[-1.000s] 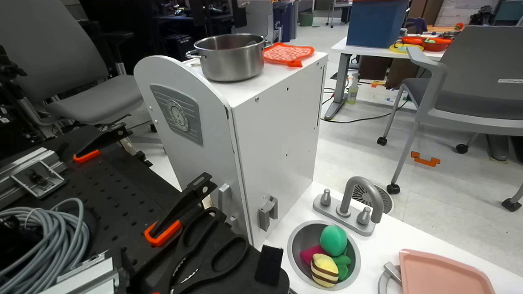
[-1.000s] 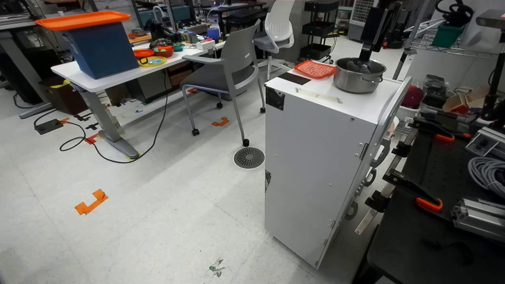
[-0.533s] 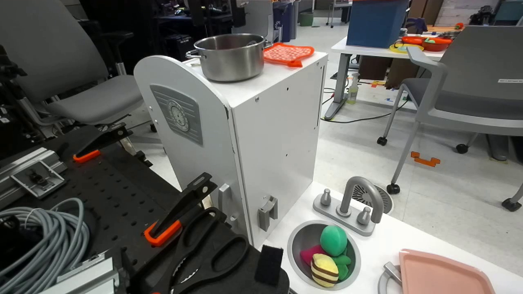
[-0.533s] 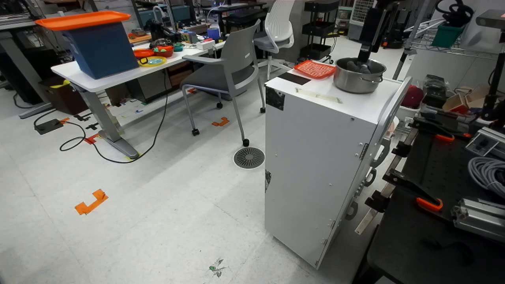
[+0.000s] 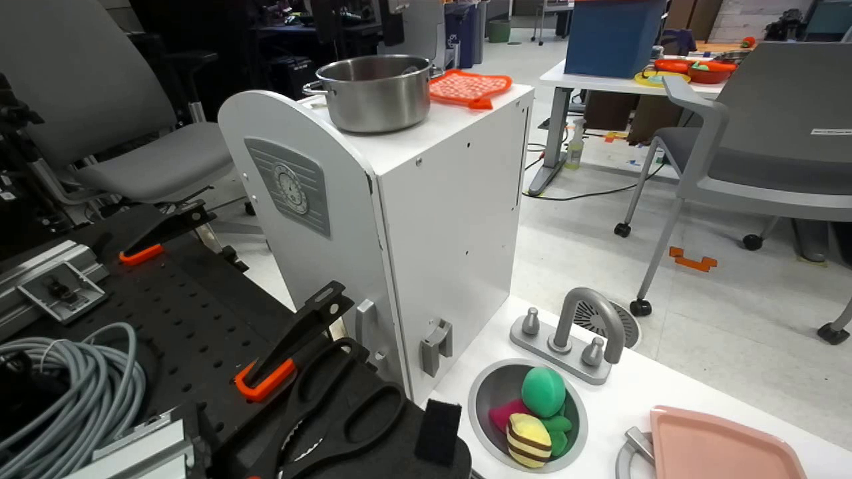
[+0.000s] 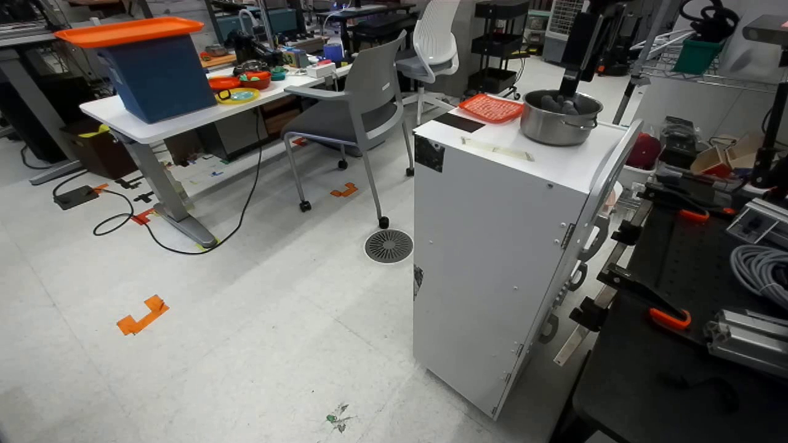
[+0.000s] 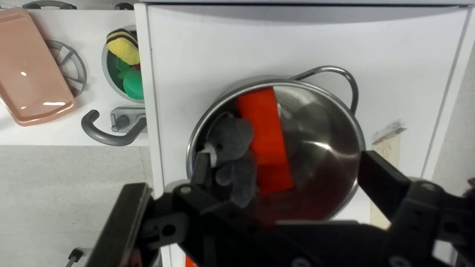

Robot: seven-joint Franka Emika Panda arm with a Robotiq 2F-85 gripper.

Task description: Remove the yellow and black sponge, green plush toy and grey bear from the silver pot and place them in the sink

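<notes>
Steel pot (image 5: 379, 106) holds bear (image 7: 232, 139); lower sink (image 5: 492, 387), sponge (image 5: 529, 440) and toy (image 5: 543, 392); over the pot, I hang my gripper (image 7: 285, 163) wide.

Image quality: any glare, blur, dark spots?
Wrist view: glare spots inside the pot and on the pink tray; gripper dark and out of focus. In both exterior views: no harsh glare on the white cabinet. In an exterior view: black arm shows little detail.
</notes>
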